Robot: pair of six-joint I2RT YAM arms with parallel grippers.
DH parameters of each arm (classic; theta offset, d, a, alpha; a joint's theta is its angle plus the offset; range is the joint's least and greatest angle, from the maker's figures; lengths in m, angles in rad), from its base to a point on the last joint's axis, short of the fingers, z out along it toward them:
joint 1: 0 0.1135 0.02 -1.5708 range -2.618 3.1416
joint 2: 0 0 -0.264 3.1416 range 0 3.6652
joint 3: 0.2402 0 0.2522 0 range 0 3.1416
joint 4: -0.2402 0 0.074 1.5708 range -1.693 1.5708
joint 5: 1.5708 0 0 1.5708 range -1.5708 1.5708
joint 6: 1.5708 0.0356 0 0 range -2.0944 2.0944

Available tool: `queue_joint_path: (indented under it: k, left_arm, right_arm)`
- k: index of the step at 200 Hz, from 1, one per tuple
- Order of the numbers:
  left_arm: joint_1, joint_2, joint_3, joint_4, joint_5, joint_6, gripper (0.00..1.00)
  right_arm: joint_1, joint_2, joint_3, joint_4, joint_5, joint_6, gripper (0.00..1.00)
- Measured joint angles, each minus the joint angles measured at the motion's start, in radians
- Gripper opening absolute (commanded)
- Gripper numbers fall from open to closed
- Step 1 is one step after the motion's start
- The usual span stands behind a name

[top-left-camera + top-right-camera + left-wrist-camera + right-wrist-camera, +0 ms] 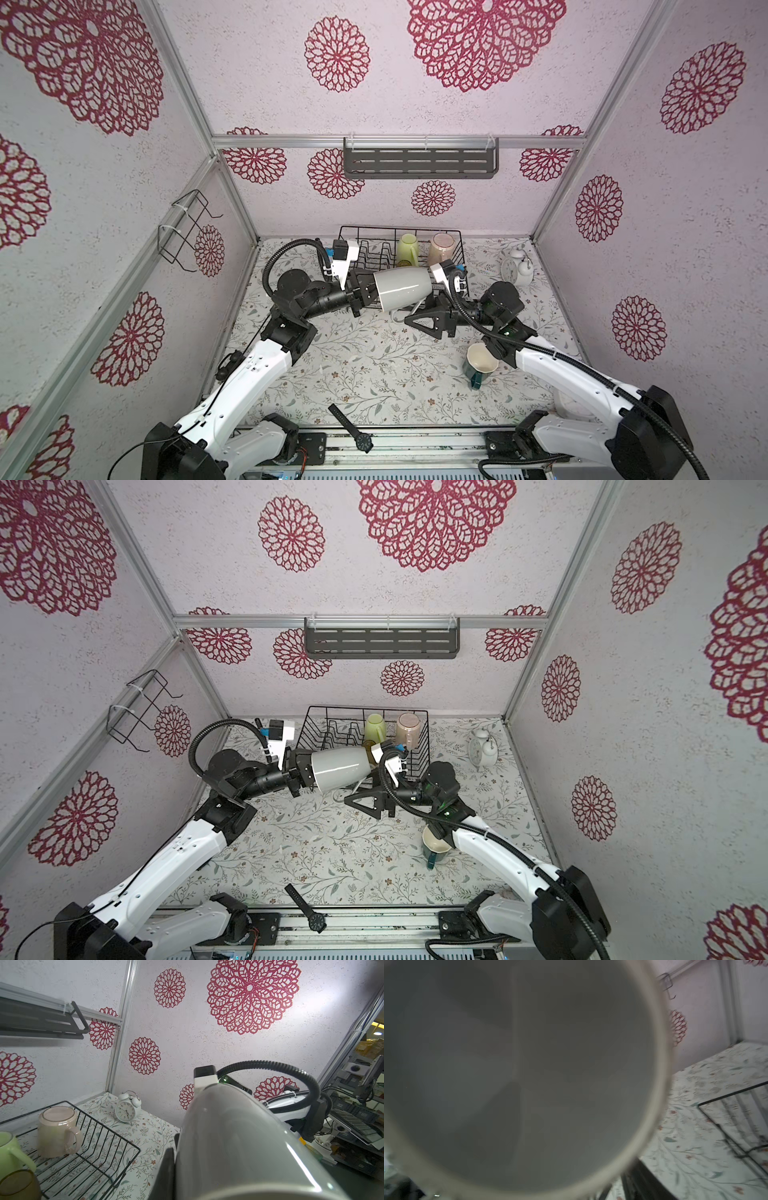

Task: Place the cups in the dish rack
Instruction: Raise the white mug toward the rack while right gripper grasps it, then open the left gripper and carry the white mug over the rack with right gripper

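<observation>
My left gripper (368, 293) is shut on the rim of the grey mug (403, 289), holding it sideways above the front edge of the dish rack (361, 237). One dark finger (166, 1169) presses on the mug's wall (239, 1136). My right gripper (415, 316) sits under the mug's narrow end by its handle. The mug's round end (519, 1064) fills the right wrist view and hides the jaws. A yellow-green mug (407, 248) and a pink mug (442, 247) stand upside down in the rack, beside an amber tumbler (18, 1184). A dark teal mug (480, 368) stands on the table.
A white alarm clock (513, 268) stands right of the rack. A black wristwatch (353, 430) lies at the table's front edge. A dark slotted shelf (419, 160) hangs on the back wall and a small wire holder (187, 232) on the left wall.
</observation>
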Motion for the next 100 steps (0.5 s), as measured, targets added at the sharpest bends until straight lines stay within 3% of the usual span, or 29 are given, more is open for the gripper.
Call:
queue_joint_path:
  k: [19, 53, 100]
  left_arm:
    - [0.007, -0.001, -0.016, 0.027, -0.024, -0.013, 0.0]
    - [0.007, -0.001, -0.035, 0.059, -0.061, -0.031, 0.0]
    - [0.007, 0.0, -0.047, 0.089, -0.075, -0.052, 0.0]
  right_arm:
    - [0.013, 0.031, 0.0, 0.124, 0.023, 0.103, 0.42]
    - [0.027, 0.089, -0.008, 0.32, 0.069, 0.244, 0.42]
    - [0.06, 0.154, -0.008, 0.429, 0.106, 0.322, 0.34]
